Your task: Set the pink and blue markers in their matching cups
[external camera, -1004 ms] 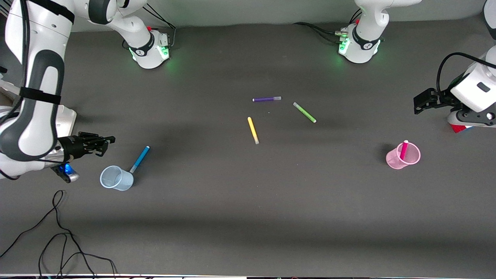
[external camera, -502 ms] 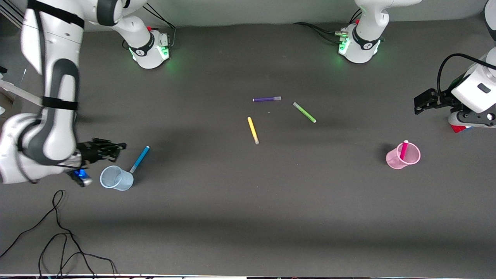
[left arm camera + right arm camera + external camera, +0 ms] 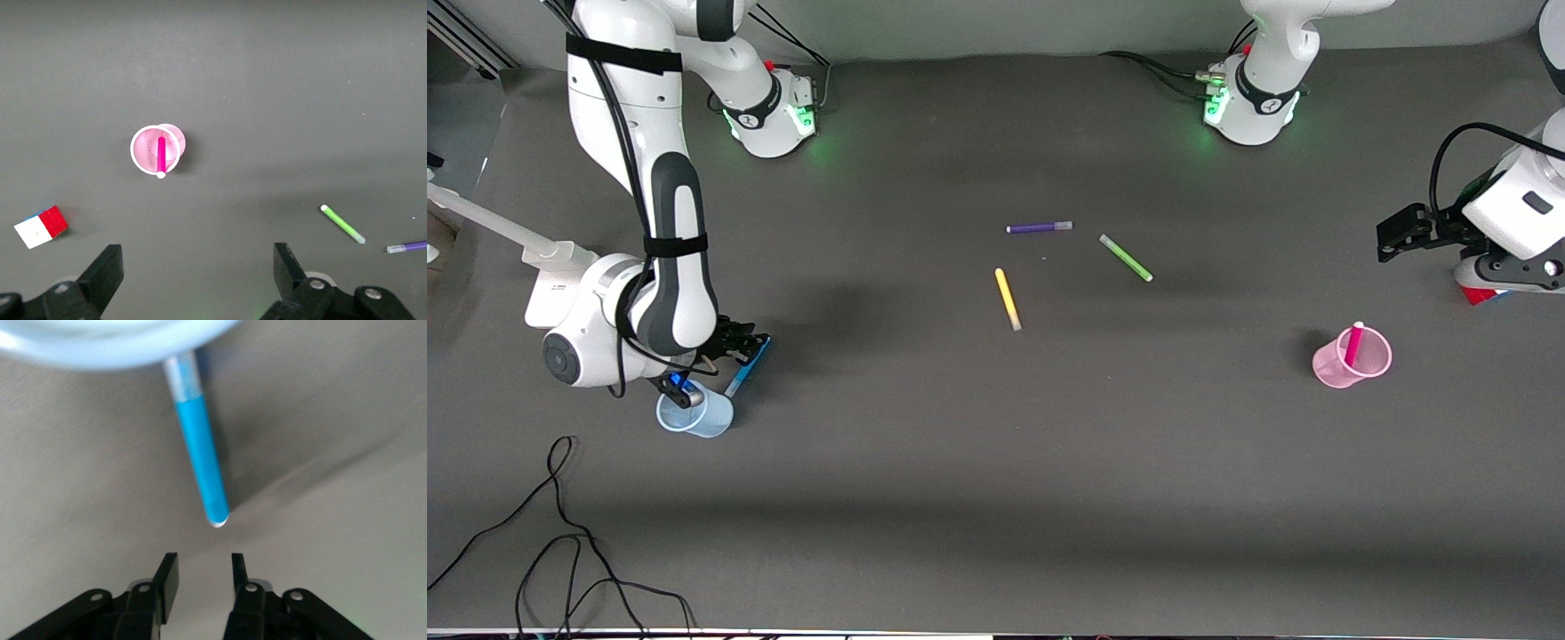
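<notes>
The blue marker (image 3: 740, 378) lies flat on the table, one end touching the pale blue cup (image 3: 694, 413). My right gripper (image 3: 740, 345) is low over the marker's other end, open and empty. In the right wrist view the marker (image 3: 200, 463) lies just ahead of the gripper (image 3: 203, 570), with the cup's rim (image 3: 100, 347) at its other end. The pink marker (image 3: 1353, 342) stands in the pale pink cup (image 3: 1334, 369) toward the left arm's end. My left gripper (image 3: 1392, 233) waits there, open and empty (image 3: 198, 267), with that cup (image 3: 139, 155) and marker (image 3: 161, 155) in its view.
A purple marker (image 3: 1039, 228), a green marker (image 3: 1126, 258) and a yellow marker (image 3: 1008, 299) lie at mid-table. A colour cube (image 3: 1480, 293) sits under the left wrist. A black cable (image 3: 560, 533) trails at the front corner by the right arm's end.
My right arm has swung in from the table's end toward the blue marker, and its gripper now sits low over the marker's end. The left arm has not moved.
</notes>
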You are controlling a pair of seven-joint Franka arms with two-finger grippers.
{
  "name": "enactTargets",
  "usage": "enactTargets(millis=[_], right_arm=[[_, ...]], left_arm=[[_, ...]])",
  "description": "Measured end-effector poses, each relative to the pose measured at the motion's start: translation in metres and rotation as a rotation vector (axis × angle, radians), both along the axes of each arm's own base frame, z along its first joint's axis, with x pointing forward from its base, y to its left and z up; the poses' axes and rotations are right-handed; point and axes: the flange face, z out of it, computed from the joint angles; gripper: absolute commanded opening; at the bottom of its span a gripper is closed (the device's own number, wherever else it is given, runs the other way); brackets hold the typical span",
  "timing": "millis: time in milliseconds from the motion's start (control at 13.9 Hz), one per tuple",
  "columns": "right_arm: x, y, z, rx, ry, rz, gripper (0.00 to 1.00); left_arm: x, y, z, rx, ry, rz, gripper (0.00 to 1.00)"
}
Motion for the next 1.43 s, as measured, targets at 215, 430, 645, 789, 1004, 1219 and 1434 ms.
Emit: enactTargets(millis=[215,430,645,789,1004,1219,1434], right_arm=[[-0.003,-0.009,-0.006,-0.029,-0.027,-0.016,0.41],[-0.005,-0.012,-0.012,-0.051,-0.051,-0.019,0.39],[-0.006,-0.009,-0.02,-0.063,-0.066,-0.025,0.38],[-0.007,-0.003,-0.027,-0.071,-0.07,-0.018,0.36],[-0.009,0.001,-0.039,-0.075,-0.061,-0.018,0.07],[-0.008,0.003,-0.038,-0.073,-0.067,-0.021,0.0],[-0.008,0.003,-0.037,-0.069,-0.065,-0.021,0.0]], left_arm=[[0.0,0.0,0.0,0.0,0.0,0.0,1.0],[0.0,0.0,0.0,-0.001,0.0,-0.008,1.0],[0.0,0.001,0.0,-0.001,0.001,-0.011,1.0],[0.0,0.002,0.0,-0.001,0.001,-0.011,1.0],[0.0,0.002,0.0,-0.001,0.001,-0.012,1.0],[0.0,0.002,0.0,-0.002,0.0,-0.013,1.0],[0.0,0.001,0.001,-0.004,-0.003,-0.014,1.0]])
